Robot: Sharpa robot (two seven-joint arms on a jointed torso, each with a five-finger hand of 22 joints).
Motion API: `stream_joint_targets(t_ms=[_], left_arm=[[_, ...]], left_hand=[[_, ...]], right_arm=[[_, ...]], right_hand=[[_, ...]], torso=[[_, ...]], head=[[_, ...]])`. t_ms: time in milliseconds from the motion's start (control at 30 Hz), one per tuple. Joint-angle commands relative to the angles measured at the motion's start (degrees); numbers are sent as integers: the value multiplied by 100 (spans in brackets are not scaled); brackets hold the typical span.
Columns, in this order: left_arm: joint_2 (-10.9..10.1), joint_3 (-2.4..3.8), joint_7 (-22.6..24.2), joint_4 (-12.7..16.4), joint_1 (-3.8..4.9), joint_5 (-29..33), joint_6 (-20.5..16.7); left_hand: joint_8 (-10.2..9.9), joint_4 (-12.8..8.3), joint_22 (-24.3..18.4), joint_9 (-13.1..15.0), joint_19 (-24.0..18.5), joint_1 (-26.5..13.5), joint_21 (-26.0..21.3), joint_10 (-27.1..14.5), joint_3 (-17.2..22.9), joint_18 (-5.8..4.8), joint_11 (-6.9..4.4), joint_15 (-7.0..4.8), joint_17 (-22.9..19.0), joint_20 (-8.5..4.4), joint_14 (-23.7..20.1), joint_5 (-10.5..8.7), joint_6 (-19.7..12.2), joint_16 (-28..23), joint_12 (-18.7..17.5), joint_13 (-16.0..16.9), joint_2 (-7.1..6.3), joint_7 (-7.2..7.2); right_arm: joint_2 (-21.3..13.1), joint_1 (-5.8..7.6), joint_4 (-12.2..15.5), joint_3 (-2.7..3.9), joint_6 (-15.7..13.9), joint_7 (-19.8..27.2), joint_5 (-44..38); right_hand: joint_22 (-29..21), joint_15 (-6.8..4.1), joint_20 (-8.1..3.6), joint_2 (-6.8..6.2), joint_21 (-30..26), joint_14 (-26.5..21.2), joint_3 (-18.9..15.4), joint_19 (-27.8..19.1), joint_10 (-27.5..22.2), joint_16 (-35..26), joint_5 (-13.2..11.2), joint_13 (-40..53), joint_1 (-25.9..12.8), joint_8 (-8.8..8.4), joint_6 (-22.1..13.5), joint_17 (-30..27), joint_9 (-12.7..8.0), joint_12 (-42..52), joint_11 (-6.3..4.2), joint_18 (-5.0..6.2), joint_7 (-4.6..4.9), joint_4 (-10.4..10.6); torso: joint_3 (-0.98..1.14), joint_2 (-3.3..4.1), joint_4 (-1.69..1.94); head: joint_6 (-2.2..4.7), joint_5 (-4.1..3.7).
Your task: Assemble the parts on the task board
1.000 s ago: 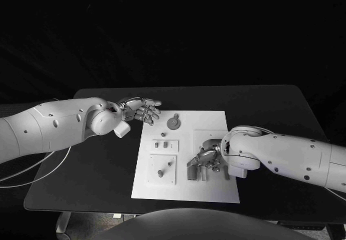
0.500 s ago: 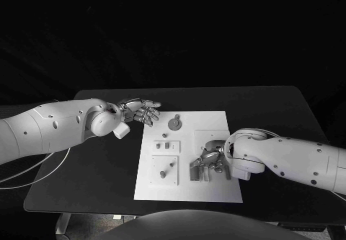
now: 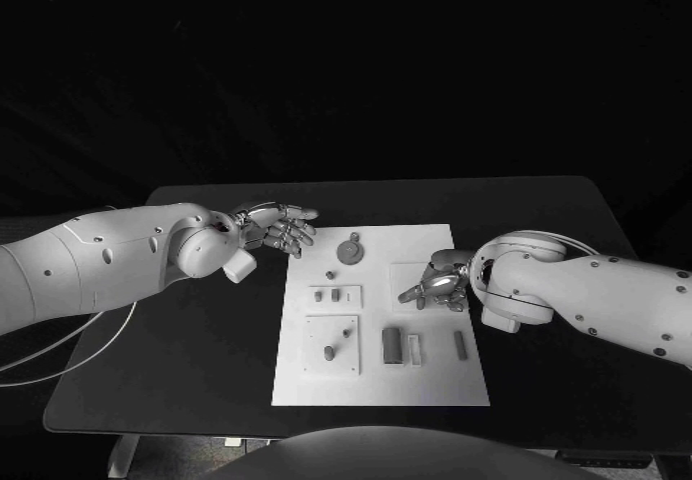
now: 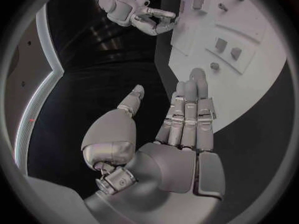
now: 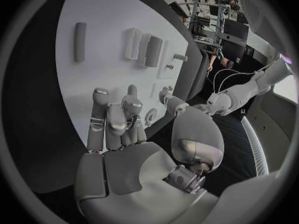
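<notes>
The board point(image 3: 378, 370) lies in the middle of the black table point(image 3: 173, 350), a white plate with its long side running away from me. On its near half, toward the right, three loose parts lie side by side and apart: a dark block point(image 3: 391, 344), a pale bar point(image 3: 417, 349) just right of it, and a thin dark bar point(image 3: 460, 344) nearest the right edge. To their left a raised square panel point(image 3: 330, 345) carries a small peg point(image 3: 329, 352). Farther off, a smaller panel holds two short parts point(image 3: 327, 295), a single stud point(image 3: 330, 273) sits beyond that, and a round part point(image 3: 349, 246) lies near the far edge.

My right hand point(image 3: 438, 285) hovers over the board's right side, beyond the three loose parts, fingers spread and pointing left, holding nothing. From its wrist I see the fingers point(image 5: 112, 119) apart above the white plate, the palm bare.

My left hand point(image 3: 277, 226) hangs above the table just off the board's far left corner, also unloaded, fingers point(image 4: 190, 114) stretched out side by side toward the board, thumb apart. Nothing lies between either hand and the parts.
</notes>
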Motion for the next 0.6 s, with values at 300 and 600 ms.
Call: stream_joint_targets(t_ms=[300, 600], left_arm=[[9, 1, 41, -20, 9, -37, 71], [-35, 0, 76, 12, 9, -63, 13]], left_hand=[[-14, 12, -4, -6, 40, -22, -24, -19, 28, 58, 18, 13, -6, -9, 17, 12, -32, -14, 5, -9, -33, 8], [-8, 0, 0, -4, 46, -4, -23, -11, 41, 59, 15, 11, -4, -10, 21, 12, -22, -10, 9, -11, -27, 4]], right_arm=[[-383, 90, 247, 22, 185, 77, -182], [-899, 95, 628, 10, 269, 11, -190]], right_hand=[[105, -12, -42, 163, 51, 87, -79, 32, 35, 18, -13, -15, 216, 39, 30, 34, 28, 31, -13, 77, 9, -124], [97, 10, 4, 628, 35, 86, -384, -15, 62, -24, 38, -65, 567, 20, 69, -26, 21, 16, -3, 77, 18, -932]], torso=[[-7, -3, 6], [-12, 3, 5]], head=[[47, -39], [57, -91]])
